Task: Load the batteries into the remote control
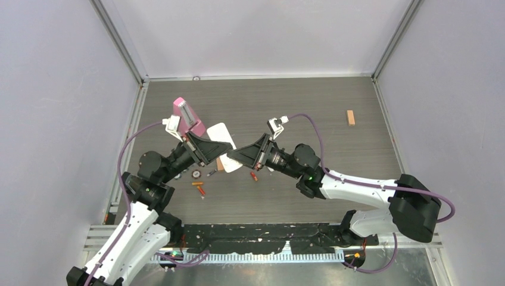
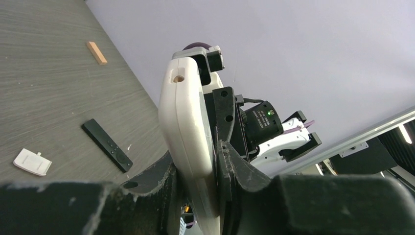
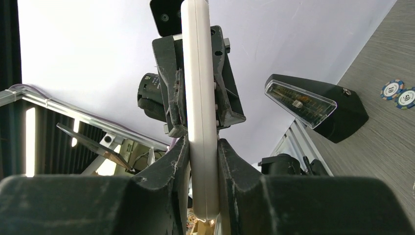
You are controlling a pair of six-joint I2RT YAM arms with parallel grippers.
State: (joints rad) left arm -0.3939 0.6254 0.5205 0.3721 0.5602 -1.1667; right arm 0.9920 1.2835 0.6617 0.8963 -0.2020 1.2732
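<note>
Clamped: left gripper [image 2: 195, 164] on white plastic remote control [image 2: 183, 112], right gripper [image 3: 203, 152] on the same remote (held off the table between both arms). Small orange-red cylinder batteries [image 1: 198, 184] lie loose on grey table [image 1: 309, 107], just near of the grippers, touching neither.

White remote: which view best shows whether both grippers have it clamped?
Right wrist. The white remote stands edge-on there, pinched by the right gripper and, farther up, the left gripper. Left wrist shows more of its shell between that arm's fingers. Top external shows it partly hidden by both grippers.
</note>
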